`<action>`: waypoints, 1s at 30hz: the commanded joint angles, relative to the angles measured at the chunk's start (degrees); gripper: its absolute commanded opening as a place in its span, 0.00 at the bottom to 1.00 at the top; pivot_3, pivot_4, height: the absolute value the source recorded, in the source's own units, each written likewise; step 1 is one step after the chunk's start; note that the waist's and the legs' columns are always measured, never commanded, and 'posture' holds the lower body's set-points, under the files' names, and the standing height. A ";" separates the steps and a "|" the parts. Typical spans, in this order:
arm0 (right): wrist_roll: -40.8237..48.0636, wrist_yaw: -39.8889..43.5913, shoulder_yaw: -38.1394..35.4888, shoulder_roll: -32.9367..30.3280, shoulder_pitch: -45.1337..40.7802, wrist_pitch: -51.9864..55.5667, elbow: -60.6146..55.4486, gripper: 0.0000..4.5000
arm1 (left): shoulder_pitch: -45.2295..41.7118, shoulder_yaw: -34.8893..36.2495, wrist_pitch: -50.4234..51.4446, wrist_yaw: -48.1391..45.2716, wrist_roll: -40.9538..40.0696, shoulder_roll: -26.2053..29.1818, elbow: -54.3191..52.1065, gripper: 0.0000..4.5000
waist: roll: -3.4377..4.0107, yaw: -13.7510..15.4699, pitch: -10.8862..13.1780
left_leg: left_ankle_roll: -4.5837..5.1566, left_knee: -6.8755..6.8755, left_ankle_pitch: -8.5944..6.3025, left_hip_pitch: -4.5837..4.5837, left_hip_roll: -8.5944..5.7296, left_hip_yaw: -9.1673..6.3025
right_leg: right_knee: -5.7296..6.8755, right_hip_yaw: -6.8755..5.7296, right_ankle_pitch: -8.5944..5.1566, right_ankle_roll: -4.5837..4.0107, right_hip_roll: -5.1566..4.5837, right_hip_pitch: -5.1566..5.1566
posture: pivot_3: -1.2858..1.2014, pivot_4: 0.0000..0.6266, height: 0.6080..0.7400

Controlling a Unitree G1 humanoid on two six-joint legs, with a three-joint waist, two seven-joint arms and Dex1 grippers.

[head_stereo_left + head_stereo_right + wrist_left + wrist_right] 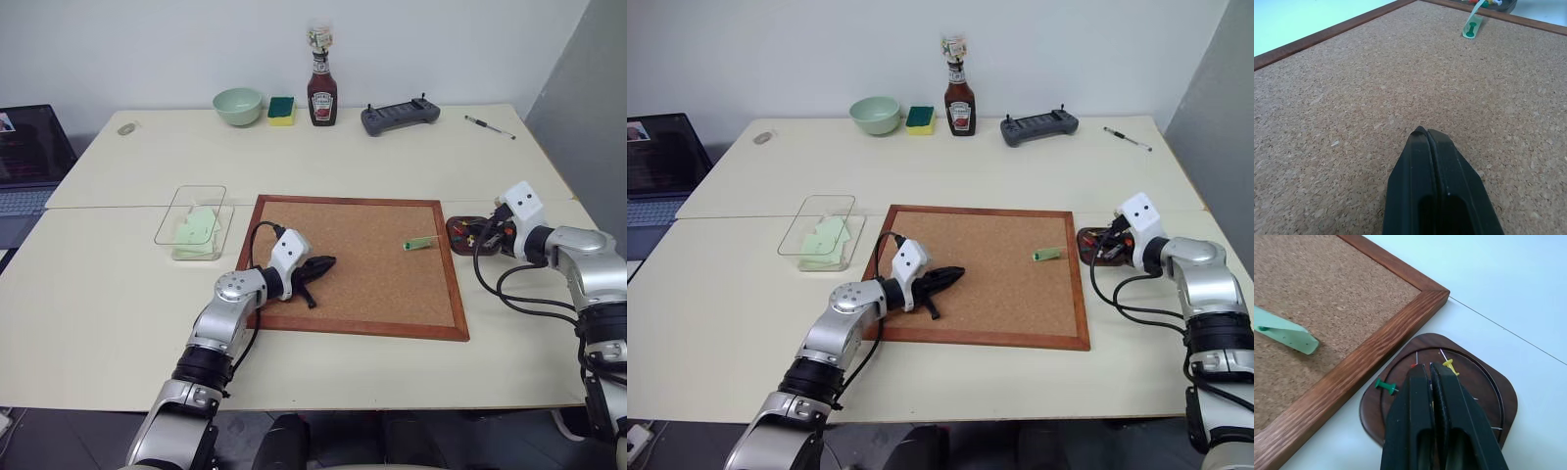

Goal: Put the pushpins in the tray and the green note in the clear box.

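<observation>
Left gripper (pixel 321 264): jaws pressed together, holding nothing, low over the corkboard (pixel 372 313) near its near-left part. In the left wrist view the fingertips (pixel 1422 134) meet in a single seam above bare cork.

Right gripper (pixel 1429 369): jaws together, with no pin visibly held between them, poised over the tray (pixel 1498 387), whose middle they cover.

Tray: dark reddish-brown, rounded corners, on the table (pixel 118 294) just beside the corkboard's right frame. Under and around the right jaws lie pushpins: a green pushpin (pixel 1385 386) on the rim beside the jaws, a yellow pushpin (pixel 1449 365) just beyond the tips, a red head partly hidden at the tip. Thin metal shafts show elsewhere in the tray; the count under the fingers cannot be made out.

Green note (pixel 421 243): a pale green slip on the corkboard, ahead of the left jaws and well apart from them, near the board's right frame. It is curled or folded, one end lifted; a green-headed pin (pixel 1472 23) stands in it. In the right wrist view its far end is cut off.

Clear box (pixel 193 223): on the table off the corkboard's left side, well apart from both jaws. Pale green paper lies inside; the number of sheets is not discernible.
</observation>
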 commanded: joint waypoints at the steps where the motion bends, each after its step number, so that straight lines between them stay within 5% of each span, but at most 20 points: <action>1: -0.47 0.09 -0.37 0.27 -2.24 -2.10 1.28 0.16 | 3.68 -3.12 2.66 -0.65 1.87 0.01 2.89 0.00 | 0.00 0.00 0.00 | 0.00 0.00 0.00 0.00 0.00 0.01 | 0.00 0.01 0.00 0.00 0.00 0.00 | 0.52 0.24 1.00; 11: 2.15 0.34 -3.65 0.08 -1.24 -1.30 -2.04 0.62 | 3.96 -3.16 2.71 -0.66 1.91 0.26 2.51 0.00 | 0.01 -0.02 -0.01 | 0.00 0.00 0.00 0.00 0.00 0.01 | 0.00 0.01 0.00 0.00 0.00 0.00 | 0.52 0.24 1.00; 23: 15.25 5.30 -8.47 -3.02 18.98 15.78 -34.43 0.62 | 4.10 -3.08 2.76 -0.76 1.77 0.58 2.46 0.00 | 0.04 -0.18 -0.04 | 0.03 -0.01 -0.02 -0.03 0.03 0.06 | -0.05 0.01 -0.01 0.00 -0.01 0.02 | 0.52 0.24 1.00; 30: 16.72 3.21 -4.35 0.05 20.07 19.58 -41.58 0.62 | 3.67 -3.16 2.68 -0.86 1.87 0.61 2.77 0.00 | -0.02 -0.20 -0.05 | 0.03 0.01 -0.02 0.04 0.05 0.07 | -0.02 0.01 -0.01 0.02 0.01 0.06 | 0.52 0.24 1.00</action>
